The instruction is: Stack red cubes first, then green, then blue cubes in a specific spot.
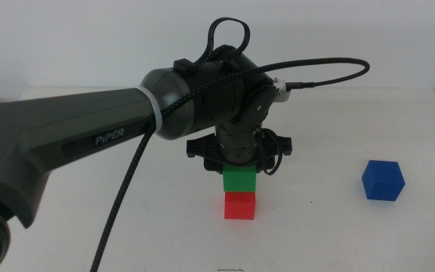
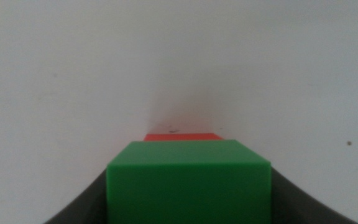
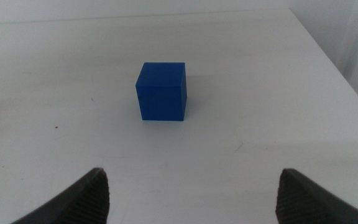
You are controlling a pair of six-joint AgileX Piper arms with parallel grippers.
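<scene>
Currently the bench (image 1: 89, 45) carries the red and blue cubes. Blue cube (image 1: 383, 180) sits untouched, ahead of the right gripper (image 3: 191, 186), whose fingers (image 3: 89, 193) are spread wide and empty. Left gripper (image 1: 240, 160) is clenched on the green cube (image 1: 240, 180), which is being lowered onto the red cube (image 1: 239, 205) directly below the fingers (release pending). Judgement: red placed, green nearly done, blue left.
</scene>
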